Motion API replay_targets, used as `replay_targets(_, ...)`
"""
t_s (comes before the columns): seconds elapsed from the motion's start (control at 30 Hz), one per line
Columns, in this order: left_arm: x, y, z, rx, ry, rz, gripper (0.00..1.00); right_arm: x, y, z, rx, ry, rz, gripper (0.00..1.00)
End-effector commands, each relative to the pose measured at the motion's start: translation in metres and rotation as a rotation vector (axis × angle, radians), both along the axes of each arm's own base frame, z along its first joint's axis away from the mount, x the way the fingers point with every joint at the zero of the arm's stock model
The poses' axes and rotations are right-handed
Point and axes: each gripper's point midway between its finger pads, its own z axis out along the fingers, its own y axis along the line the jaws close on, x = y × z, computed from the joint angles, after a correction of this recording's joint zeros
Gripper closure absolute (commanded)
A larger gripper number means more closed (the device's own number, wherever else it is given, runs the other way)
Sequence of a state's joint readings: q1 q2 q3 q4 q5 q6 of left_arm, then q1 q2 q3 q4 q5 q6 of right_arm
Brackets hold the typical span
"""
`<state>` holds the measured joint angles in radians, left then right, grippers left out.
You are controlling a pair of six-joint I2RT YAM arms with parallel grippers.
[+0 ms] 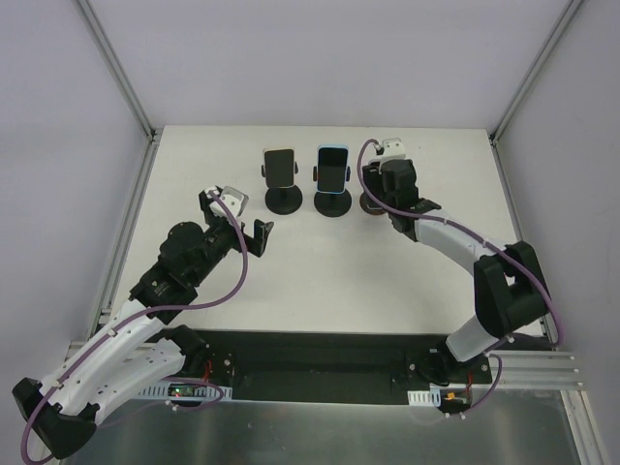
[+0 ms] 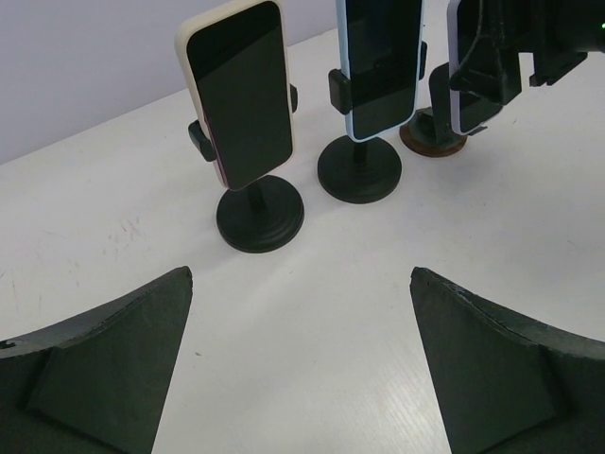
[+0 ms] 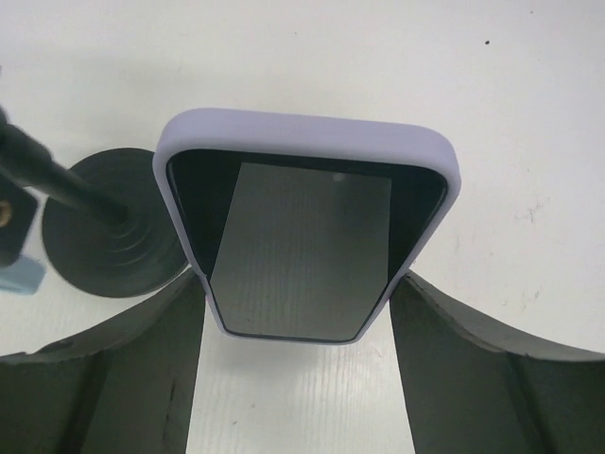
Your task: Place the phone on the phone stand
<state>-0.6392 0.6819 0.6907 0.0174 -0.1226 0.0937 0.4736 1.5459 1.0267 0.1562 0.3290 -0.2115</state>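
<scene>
The phone in a lavender silicone case [image 3: 302, 241] is being held by its long edges in the right gripper [image 3: 298, 288], whose jaws are clamping on it. It is hanging upright just over the brown round-based stand [image 2: 433, 142]; whether it is seated there I cannot tell. Beside it, a blue-cased phone [image 2: 381, 66] is sitting on the black middle stand [image 2: 359, 168] and a cream-cased phone [image 2: 238, 95] on the black left stand [image 2: 260, 218]. The left gripper [image 2: 301, 279] is hovering over the white table [image 1: 320, 281], jaws wide apart.
</scene>
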Motion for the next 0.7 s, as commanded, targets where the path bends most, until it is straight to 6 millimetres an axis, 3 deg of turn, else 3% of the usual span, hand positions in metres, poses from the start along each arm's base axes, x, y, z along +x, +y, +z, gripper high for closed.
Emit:
replay_targets(0.0, 0.003, 0.004, 0.015, -0.024, -0.037, 0.021, 0.03, 0.04, -0.003, 0.053, 0.022, -0.213, -0.057, 0.99)
replay_targets(0.13, 0.003, 0.003, 0.015, -0.027, -0.034, 0.014, 0.03, 0.047, -0.001, 0.038, 0.004, -0.192, -0.053, 0.99)
replay_targets(0.67, 0.003, 0.002, 0.014, -0.026, -0.029, 0.011, 0.03, 0.051, 0.003, 0.019, 0.051, -0.139, -0.083, 0.99)
